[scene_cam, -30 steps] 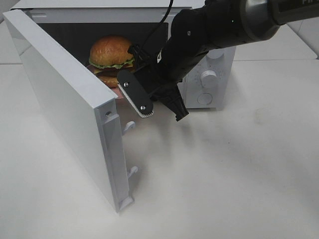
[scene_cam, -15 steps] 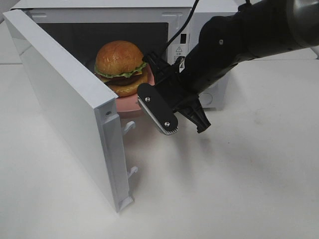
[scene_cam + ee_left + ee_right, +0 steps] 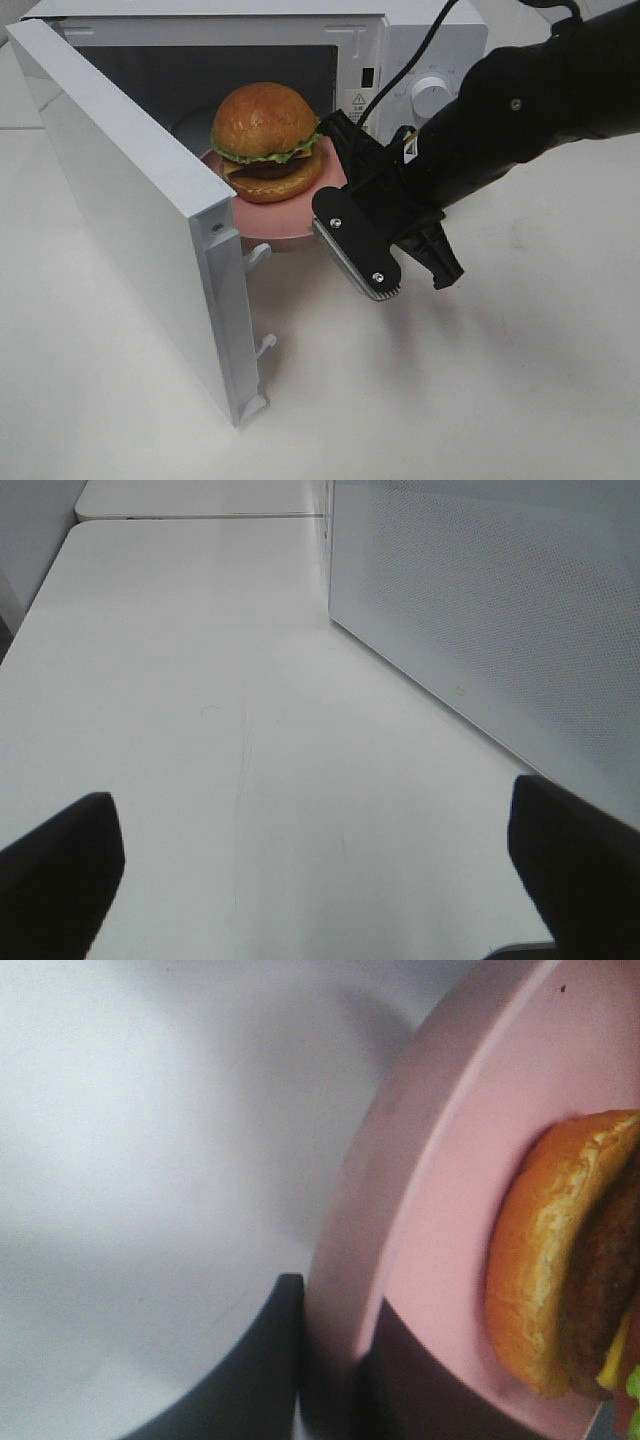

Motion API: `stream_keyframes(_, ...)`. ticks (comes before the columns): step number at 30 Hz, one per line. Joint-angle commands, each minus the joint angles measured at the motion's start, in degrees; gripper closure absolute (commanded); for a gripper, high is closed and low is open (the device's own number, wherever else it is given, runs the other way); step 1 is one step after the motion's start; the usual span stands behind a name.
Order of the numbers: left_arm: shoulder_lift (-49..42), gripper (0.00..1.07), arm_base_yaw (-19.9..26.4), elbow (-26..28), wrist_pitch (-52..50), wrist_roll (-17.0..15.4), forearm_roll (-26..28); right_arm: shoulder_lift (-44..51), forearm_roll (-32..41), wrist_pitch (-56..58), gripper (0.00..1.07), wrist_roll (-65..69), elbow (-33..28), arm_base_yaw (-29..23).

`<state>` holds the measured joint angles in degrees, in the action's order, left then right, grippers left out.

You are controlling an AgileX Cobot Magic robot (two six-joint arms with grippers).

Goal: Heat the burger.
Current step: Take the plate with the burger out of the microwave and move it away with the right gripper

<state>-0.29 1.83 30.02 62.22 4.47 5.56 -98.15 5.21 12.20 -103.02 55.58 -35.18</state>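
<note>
Burger [image 3: 266, 142] on pincer-held [image 3: 330, 1380] plate [image 3: 285, 220]

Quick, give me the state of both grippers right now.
Left gripper: open, holding nothing, over the table.
Right gripper: shut on the rim of the pink plate carrying the burger.

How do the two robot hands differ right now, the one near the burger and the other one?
The right gripper has its fingers closed on the rim of the pink plate that carries the burger, at the mouth of the microwave. The left gripper has its fingers spread wide and holds nothing, above bare table beside the open microwave door. Both have dark fingers.
</note>
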Motion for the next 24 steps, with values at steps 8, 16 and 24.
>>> stream_keyframes(8, -0.23, 0.08, 0.11, -0.11, -0.80, -0.17, -0.11, 7.45, 0.40, -6.13, 1.07, 0.80, -6.82, 0.46)
stream_keyframes(16, -0.23, 0.08, 0.11, -0.11, -0.80, -0.17, -0.11, 12.49, 0.40, -6.47, 1.07, 2.29, -11.97, 0.46)
stream_keyframes(24, -0.23, 0.08, 0.11, -0.11, -0.80, -0.17, -0.11, 17.53, 0.40, -6.42, 1.07, 4.24, -16.50, 0.46)
